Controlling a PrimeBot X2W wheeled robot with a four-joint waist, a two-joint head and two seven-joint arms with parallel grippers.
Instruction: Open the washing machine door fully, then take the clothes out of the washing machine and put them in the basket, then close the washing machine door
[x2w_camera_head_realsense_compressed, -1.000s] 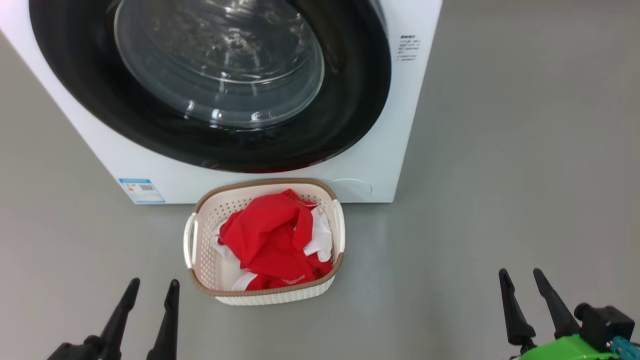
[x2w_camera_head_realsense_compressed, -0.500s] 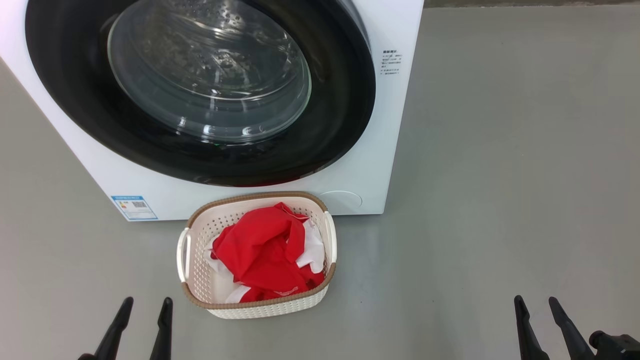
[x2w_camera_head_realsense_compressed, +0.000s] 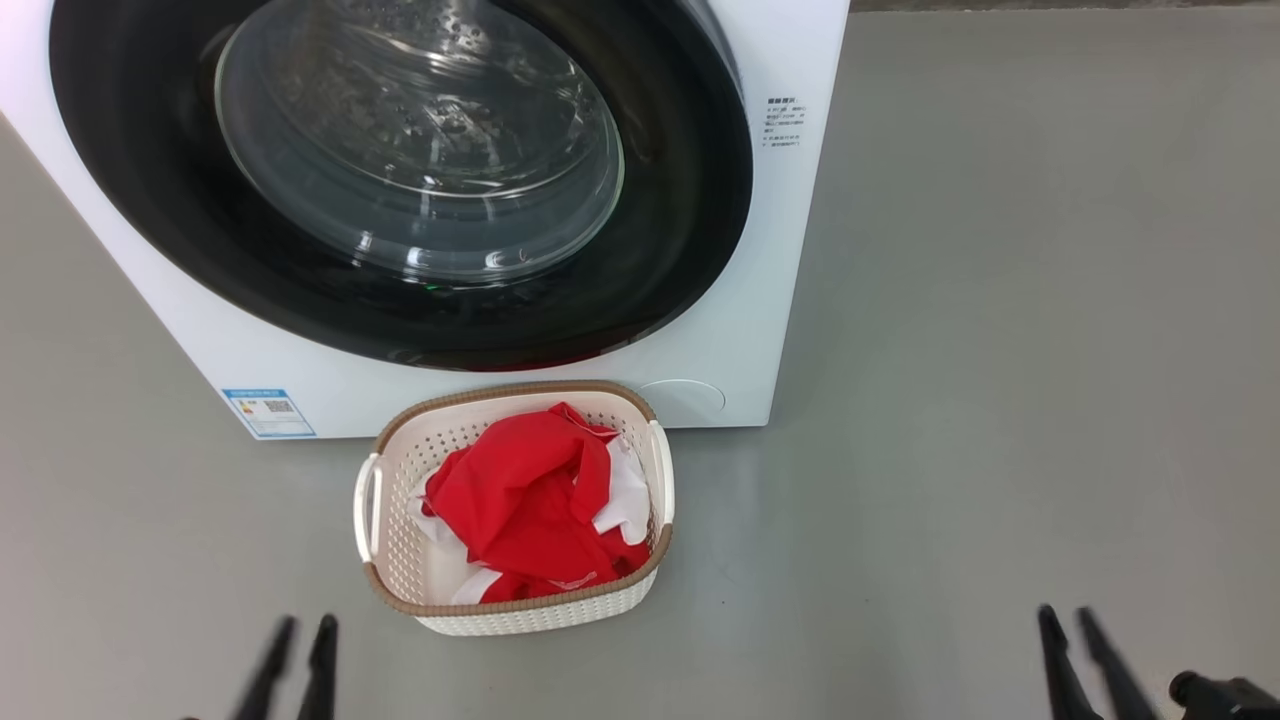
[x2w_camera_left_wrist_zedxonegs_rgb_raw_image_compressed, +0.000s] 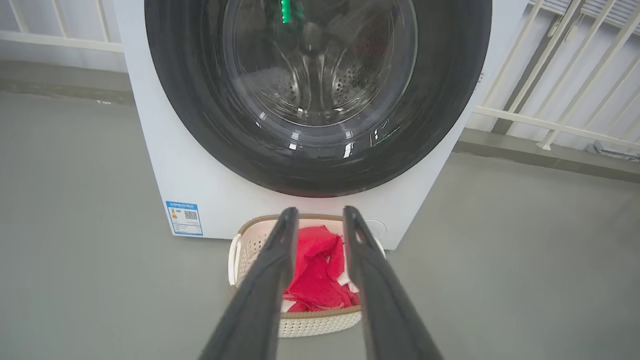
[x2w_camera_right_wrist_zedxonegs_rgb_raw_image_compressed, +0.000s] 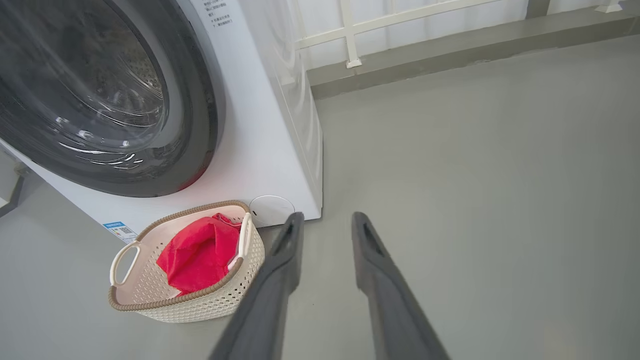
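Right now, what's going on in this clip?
Nothing is being handled. The bright red and white clothes lie in the small cream perforated plastic basket on the floor before the big white washing machine, whose round black-rimmed glass door looks shut. The left gripper and the right gripper hang open and empty, short of the basket.

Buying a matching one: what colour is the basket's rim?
The rim is brown, woven-look; clearest in head view.

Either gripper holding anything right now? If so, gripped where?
Nothing held: left gripper and right gripper are both open and empty; the clothes lie in the basket.
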